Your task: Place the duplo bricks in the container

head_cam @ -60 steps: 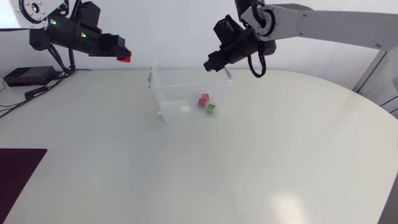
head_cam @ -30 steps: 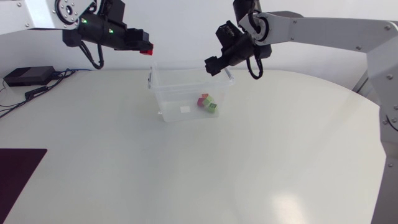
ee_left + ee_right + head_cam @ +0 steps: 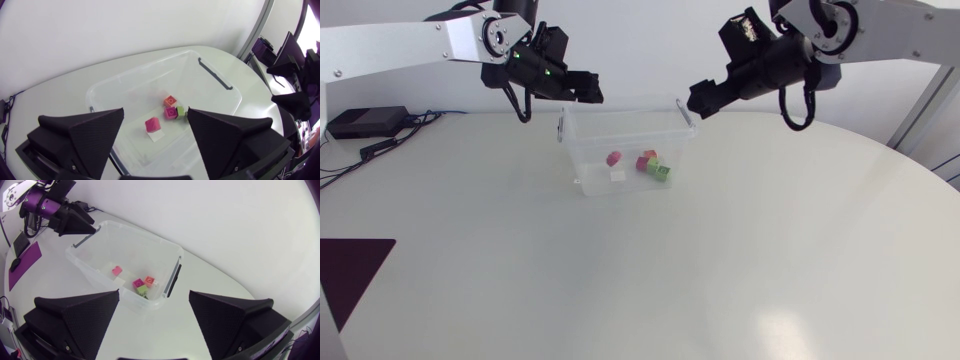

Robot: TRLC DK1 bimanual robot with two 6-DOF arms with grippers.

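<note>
A clear plastic container (image 3: 582, 150) stands at the back middle of the table. In it lie a red brick (image 3: 613, 158), a magenta brick (image 3: 644, 163), an orange brick (image 3: 651, 154) and two green bricks (image 3: 661, 173). My left gripper (image 3: 586, 93) hangs open and empty above the container's back left rim; the left wrist view looks down between its fingers (image 3: 156, 114) onto the red brick (image 3: 152, 124) and the other bricks (image 3: 171, 113). My right gripper (image 3: 701, 100) is open and empty just outside the container's back right corner, with the container (image 3: 85, 262) ahead of it (image 3: 154, 296).
A black box (image 3: 365, 122) with cables sits at the far left back. A dark mat (image 3: 350, 272) lies at the front left edge. A white label (image 3: 617, 175) is on the container's floor. The table's front and right parts are bare white.
My left gripper moved right over the container and opened; the red brick now lies inside. My right gripper opened, a green brick joined the others, and the gripper drew back to the right.
</note>
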